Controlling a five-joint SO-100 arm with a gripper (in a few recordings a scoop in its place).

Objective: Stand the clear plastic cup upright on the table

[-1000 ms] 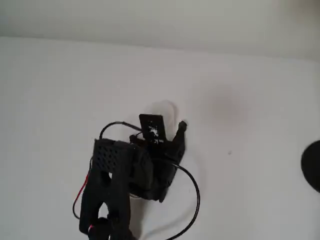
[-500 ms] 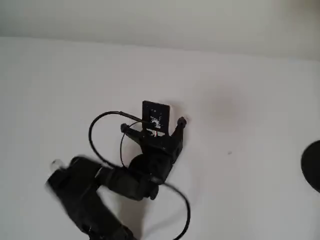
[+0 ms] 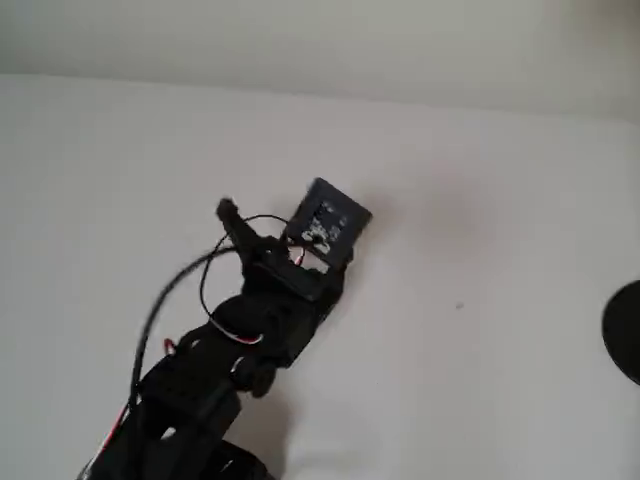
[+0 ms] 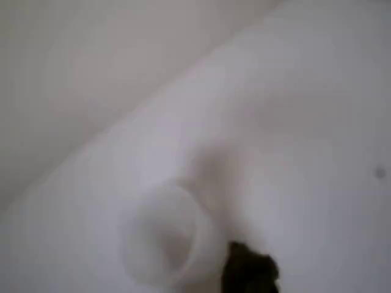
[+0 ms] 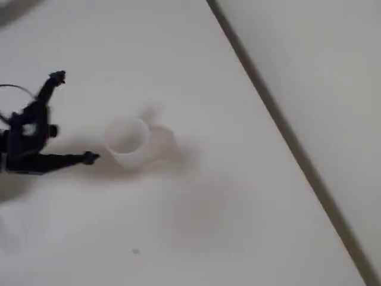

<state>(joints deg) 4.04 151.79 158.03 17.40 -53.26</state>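
White, matte and nearly bare, the desk [image 3: 480, 200] runs to a pale wall, with a dark round object [image 3: 624, 330] at its right edge in the overhead view. Compared with a second ago, the arm has swung left and the gripper [image 3: 275, 215] has turned, its camera block now tilted; the faint rim that showed beyond the fingers then is now covered by the block.

From the wrist view, the clear plastic cup [image 4: 164, 239] shows its round mouth toward the lens, with one dark fingertip [image 4: 249, 268] just right of it, near but seemingly not touching, though the blur makes that uncertain. Nothing shows inside the cup.

The fixed view gives the clearest reading: the gripper [image 5: 72, 118] is spread wide and holds nothing, and the cup [image 5: 126, 140] sits just right of the lower fingertip, rim up, casting a soft shadow. It appears to stand upright and released, so the task looks essentially done, with only withdrawal left.
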